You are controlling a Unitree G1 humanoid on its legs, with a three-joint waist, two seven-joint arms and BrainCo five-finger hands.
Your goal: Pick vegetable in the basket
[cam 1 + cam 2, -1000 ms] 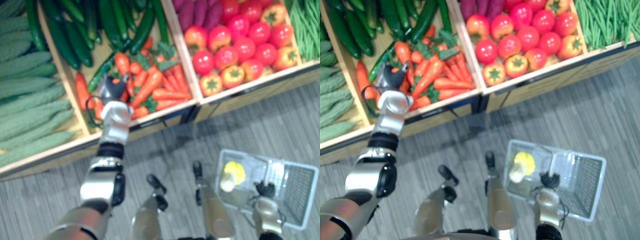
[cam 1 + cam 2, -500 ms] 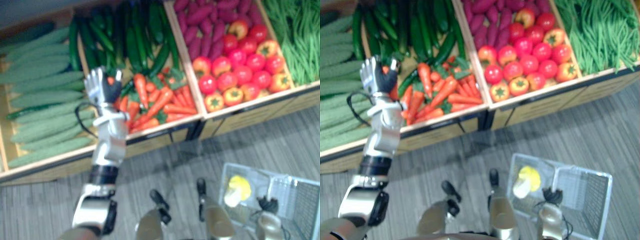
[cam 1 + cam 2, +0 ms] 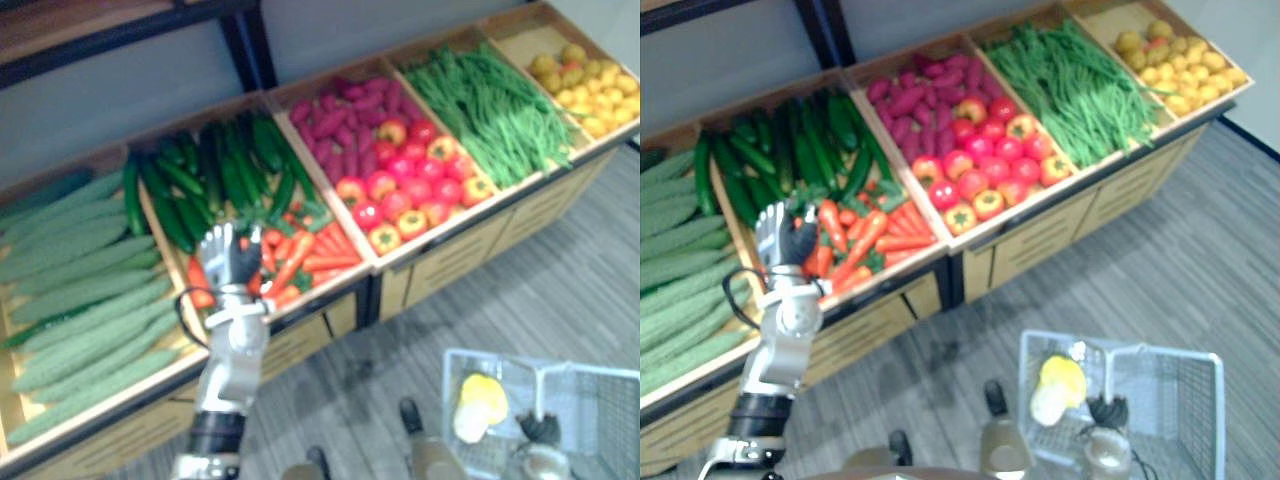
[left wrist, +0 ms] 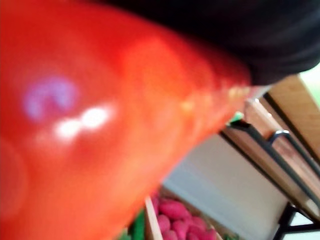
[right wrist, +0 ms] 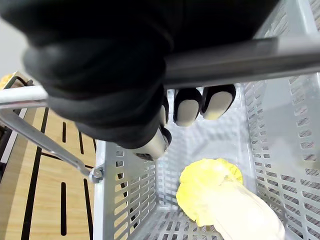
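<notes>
We face a long wooden vegetable stand (image 3: 450,255). Low on our right hangs a grey basket (image 3: 1185,395). The curled right hand (image 5: 100,75) clasps its handle (image 5: 240,57). The left hand (image 3: 228,262) hovers at the stand's front edge, over the carrot pile (image 3: 310,255). It seems wrapped round a carrot (image 4: 100,125), and we cannot tell which way the carrot's length points. A pale cabbage (image 5: 225,200) lies in the basket, which sits down and rightward of the carrot.

Glossy orange-red carrot (image 4: 85,130) gripped in the left hand (image 3: 228,262); grey mesh basket (image 3: 1175,395), upright, holding a pale yellow cabbage (image 5: 220,200).
</notes>
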